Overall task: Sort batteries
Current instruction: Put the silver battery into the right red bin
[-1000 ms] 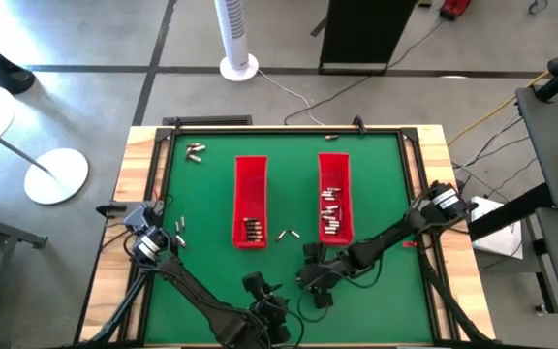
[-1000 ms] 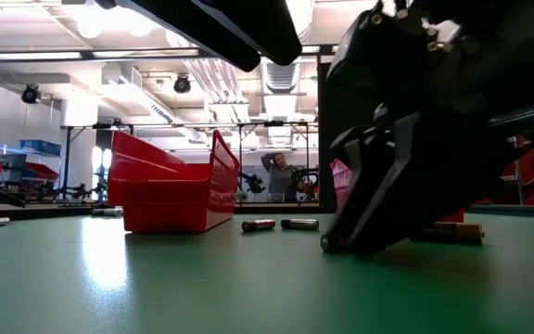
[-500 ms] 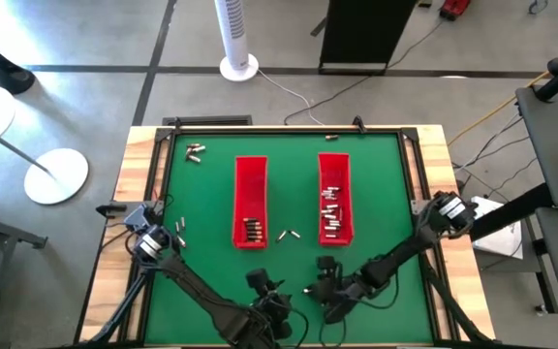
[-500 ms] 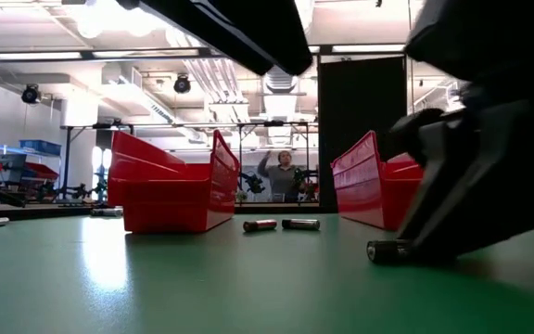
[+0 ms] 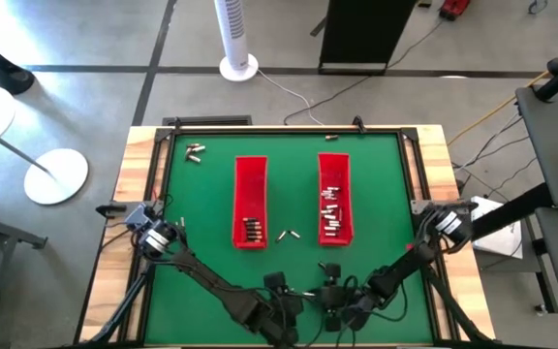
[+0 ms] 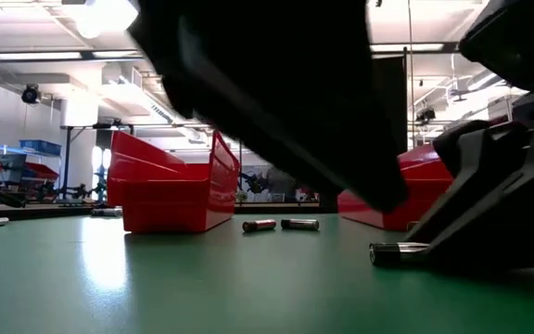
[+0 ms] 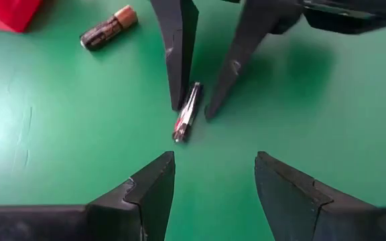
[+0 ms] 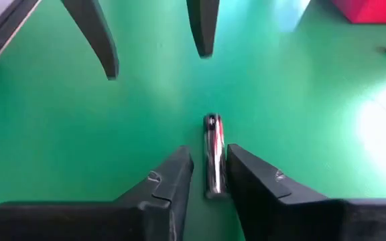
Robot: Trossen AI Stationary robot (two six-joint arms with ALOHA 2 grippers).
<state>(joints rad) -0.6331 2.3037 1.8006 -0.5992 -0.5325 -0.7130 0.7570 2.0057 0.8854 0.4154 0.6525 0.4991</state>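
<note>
Both arms meet low at the near edge of the green table (image 5: pixel 201 194). The right gripper (image 8: pixel 210 175) sits down on the mat with its two dark fingers (image 8: pixel 169 181) drawn narrowly around one slim battery (image 8: pixel 213 157) — the cell lies flat between them, its far end poking out past the tips, and in the low view the same battery (image 6: pixel 399 252) rests on the table surface under that gripper (image 6: pixel 489 213). Whether the fingers actually press its sides cannot be told. Facing it, the left gripper (image 7: pixel 214 175) hovers just beside it with its fingers about half open and nothing between them; its camera looks at the battery (image 7: pixel 186 112) framed by the right gripper's tips. Farther up the table stand two long red trays, the left tray (image 5: pixel 250 202) with a few batteries at its near end and the right tray (image 5: pixel 334 197) with more scattered along it. Two loose batteries (image 5: pixel 288 235) lie between the trays — others (image 5: pixel 195 151) rest near the far left corner.
</note>
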